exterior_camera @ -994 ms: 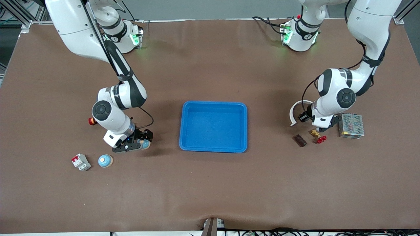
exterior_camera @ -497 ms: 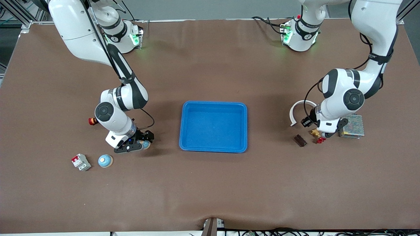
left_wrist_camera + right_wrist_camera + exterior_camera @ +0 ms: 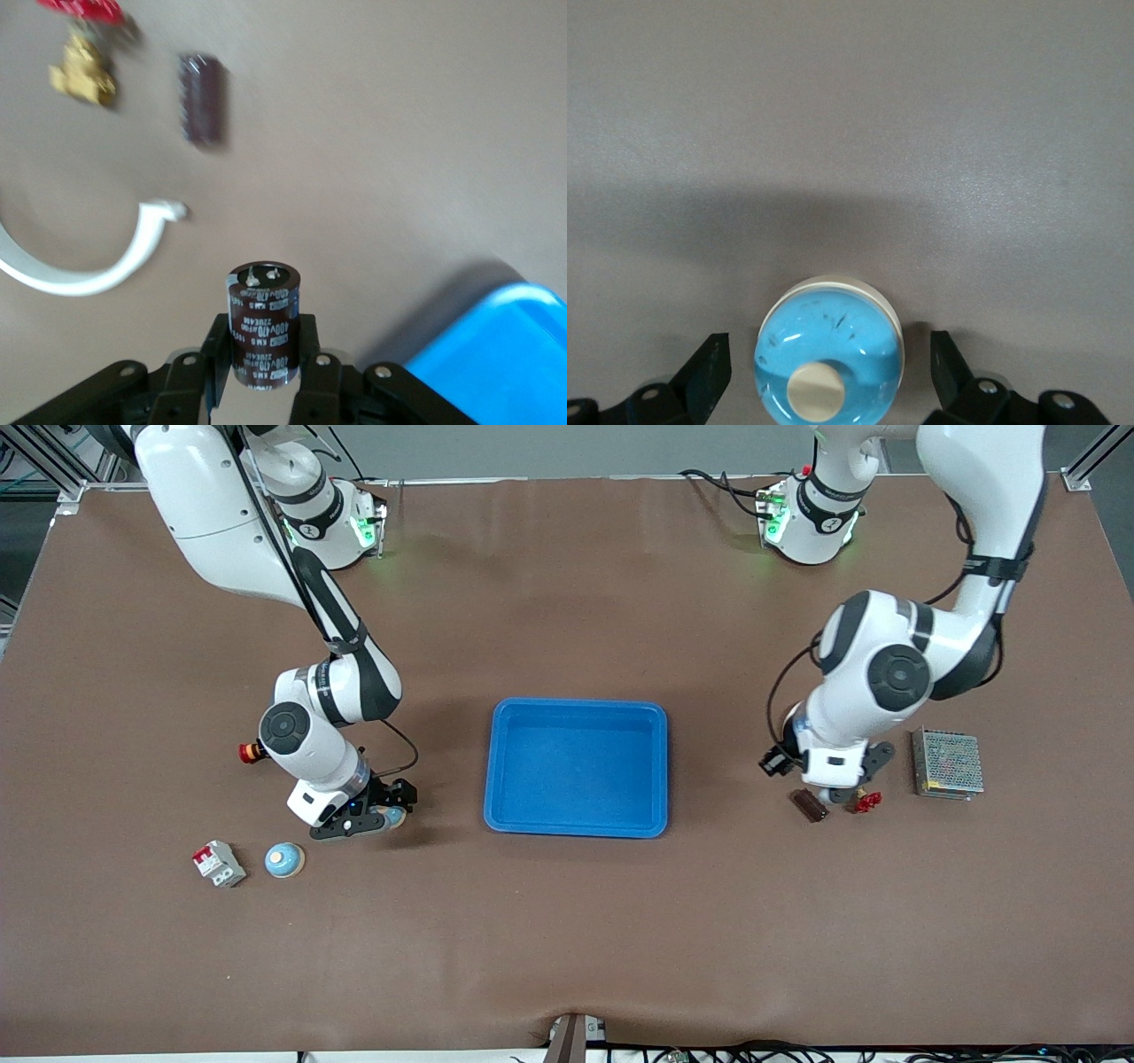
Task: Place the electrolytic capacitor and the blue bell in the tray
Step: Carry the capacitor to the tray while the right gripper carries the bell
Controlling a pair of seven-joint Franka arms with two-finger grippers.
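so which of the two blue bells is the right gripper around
The blue bell between the right gripper fingers, nearer the tray. The other blue bell sits free beside the red-and-white breaker, nearer the front camera.

A brown mat-covered table fills the view, with aluminium frame rails at its corners.

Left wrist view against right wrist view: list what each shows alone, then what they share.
Only the left wrist view: the left gripper shut on a dark brown cylindrical electrolytic capacitor, a white curved plastic strip, a brass fitting with a red handle, a small dark brown block and a corner of the bright-blue plastic tray.

Only the right wrist view: the right gripper, open around a blue dome bell with a cream button.

Both: the brown table.
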